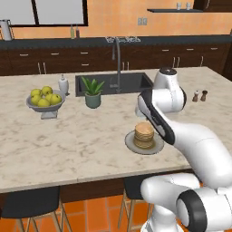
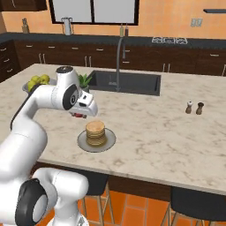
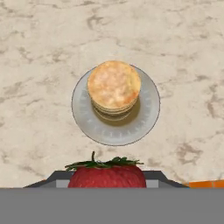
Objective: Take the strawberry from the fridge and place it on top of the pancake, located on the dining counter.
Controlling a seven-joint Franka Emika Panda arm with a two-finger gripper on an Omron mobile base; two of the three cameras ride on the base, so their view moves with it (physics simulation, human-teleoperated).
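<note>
The stack of tan pancakes sits on its round grey plate near the front edge of the marbled dining counter. My gripper is shut on the red strawberry, which hangs above the counter just short of the plate. In the right base view the gripper hovers slightly left of and behind the pancake, with a bit of the strawberry showing beneath it. In the left base view the arm stands right behind the pancake. The fingertips show on either side of the berry.
On the counter stand a grey bowl of yellow-green fruits, a white dispenser, a potted plant, a dark sink with a tall faucet, and salt and pepper shakers. Black stools stand below the front edge.
</note>
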